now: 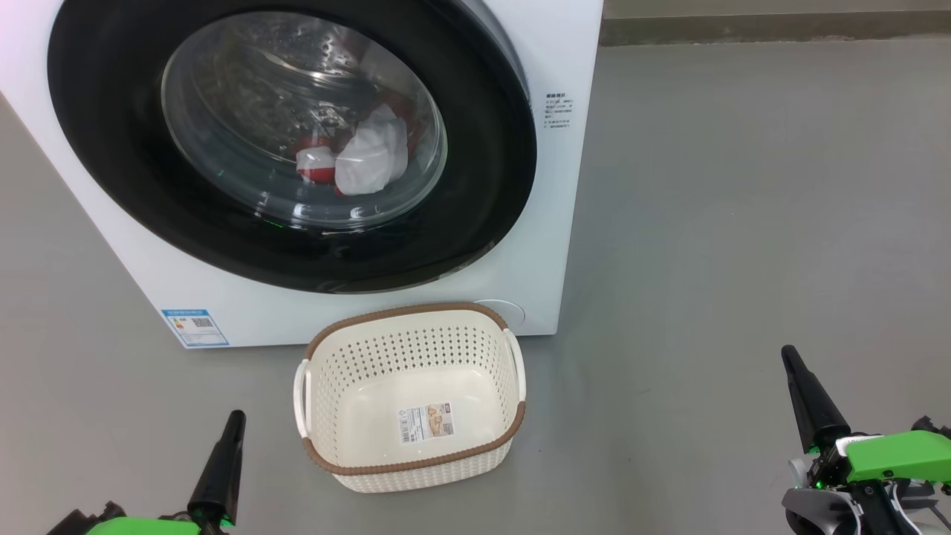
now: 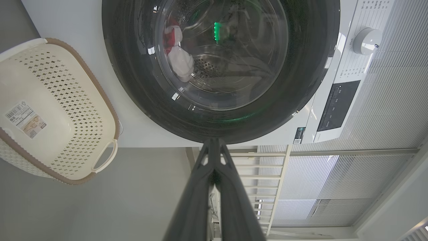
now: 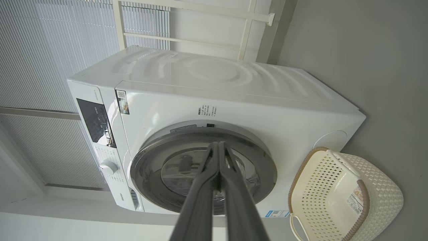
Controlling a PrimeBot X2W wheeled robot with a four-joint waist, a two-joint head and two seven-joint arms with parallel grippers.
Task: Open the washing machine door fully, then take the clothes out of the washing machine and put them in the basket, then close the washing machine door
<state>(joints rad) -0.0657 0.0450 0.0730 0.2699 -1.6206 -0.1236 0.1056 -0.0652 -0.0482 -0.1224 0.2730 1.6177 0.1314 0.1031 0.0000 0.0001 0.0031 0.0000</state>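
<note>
Two grippers are seen low in the head view, both with fingers pressed together and nothing held: left gripper (image 1: pixel 235 420) at lower left, right gripper (image 1: pixel 790 358) at lower right, each above the grey floor (image 1: pixel 743 223) and well apart from the other items. Big white boxy front-loading washing machine (image 1: pixel 386 308) is stood on that floor, straight ahead. Large round door with wide glossy black rim and bulging clear glass window (image 1: pixel 104 163) is found closed against the machine front. Soft red and white fabric clothes (image 1: pixel 368 160) are seen through the glass, bunched low in the perforated steel drum (image 1: pixel 297 74). Small cream perforated plastic basket with brown woven-look rim and white side handles (image 1: pixel 416 467) is set upright on the floor just in front of the machine, below the door; a printed sticker (image 1: pixel 427 422) is seen on its bottom. In both wrist views the closed finger pairs are pointed toward the door's black rim, contact not made
</note>
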